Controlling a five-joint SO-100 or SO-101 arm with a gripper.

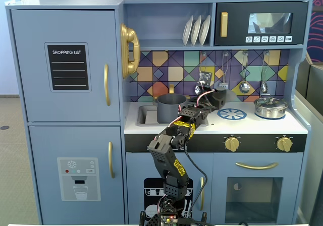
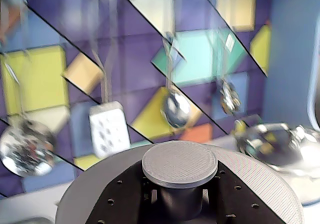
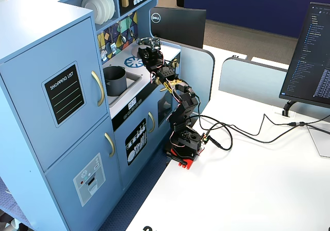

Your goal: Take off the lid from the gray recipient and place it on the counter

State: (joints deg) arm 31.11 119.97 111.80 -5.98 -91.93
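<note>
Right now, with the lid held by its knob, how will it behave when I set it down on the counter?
The lid looks like a stiff disc with a matte, ribbed surface, so it likely won't flex or slip much. The hand grips only the small knob, so the lid may tilt. Released flat on the counter, it should rest; on edge, it could roll.

Arm (image 1: 174, 135) outstretched, fingers (image 2: 120, 194) clamped on lid (image 2: 260, 184) knob

Dark gray lid (image 2: 180, 166) held above counter (image 1: 242, 126); gray recipient (image 1: 171, 108) open, upright, in sink
</note>
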